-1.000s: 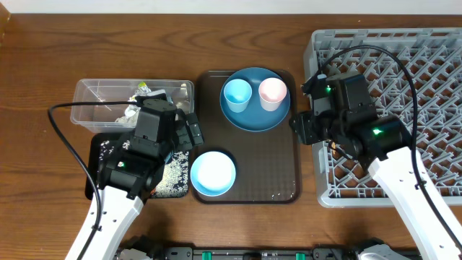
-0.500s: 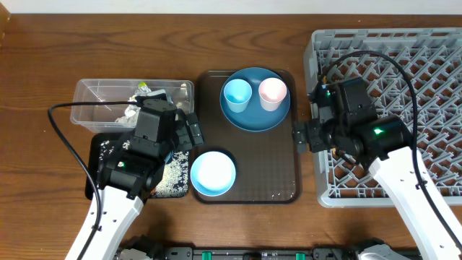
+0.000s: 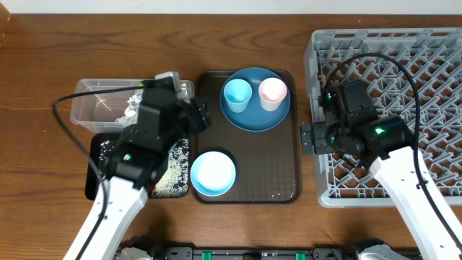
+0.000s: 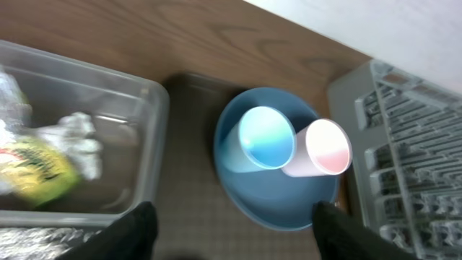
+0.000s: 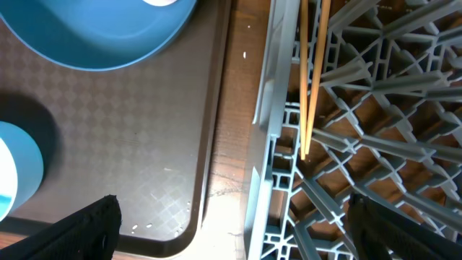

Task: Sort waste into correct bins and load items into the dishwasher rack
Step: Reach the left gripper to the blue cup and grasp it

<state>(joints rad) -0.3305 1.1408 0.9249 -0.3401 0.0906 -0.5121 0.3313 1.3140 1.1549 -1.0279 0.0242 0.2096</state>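
Observation:
The dark blue plate sits at the back of the brown serving tray and holds the light blue cup and pink cup. The pale blue bowl sits at the tray's front left. My left gripper is open and empty between the clear tub and the plate. The tub holds white tissue and the yellow-green wrapper. My right gripper is open and empty over the left edge of the grey rack. The chopsticks lie in the rack. No carrot is in view.
The black tray holds scattered rice in front of the tub. A few rice grains lie at the brown tray's front corner. A strip of bare wood separates the brown tray from the rack.
My left gripper has moved back and to the right, from over the black tray toward the plate. My right gripper has shifted slightly right toward the rack's edge.

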